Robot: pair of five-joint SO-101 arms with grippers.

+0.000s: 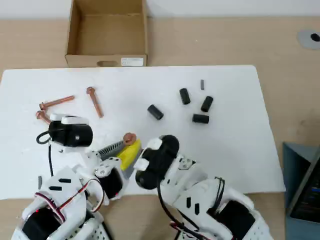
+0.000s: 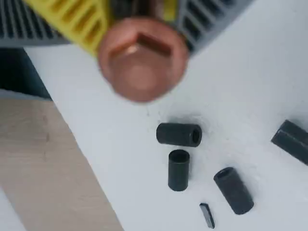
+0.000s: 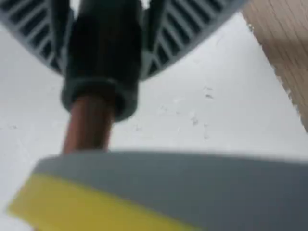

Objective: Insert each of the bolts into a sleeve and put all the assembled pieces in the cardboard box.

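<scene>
2 grips: L fingers (image 2: 67, 19) clamp bolt (image 2: 143, 57), R fingers (image 3: 192, 29) clamp sleeve (image 3: 103, 62) (box label (image 1: 132, 61) unreadable).

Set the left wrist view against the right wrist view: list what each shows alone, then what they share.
Left wrist only: the bolt seen head-on, four loose sleeves and a small black piece lying on the white mat. Right wrist only: a sleeve gripped in the right arm's jaws, with the bolt's shaft sitting in its end. Both: the bolt, the mat, the left arm's yellow-and-grey jaws, and bare wooden table.
</scene>
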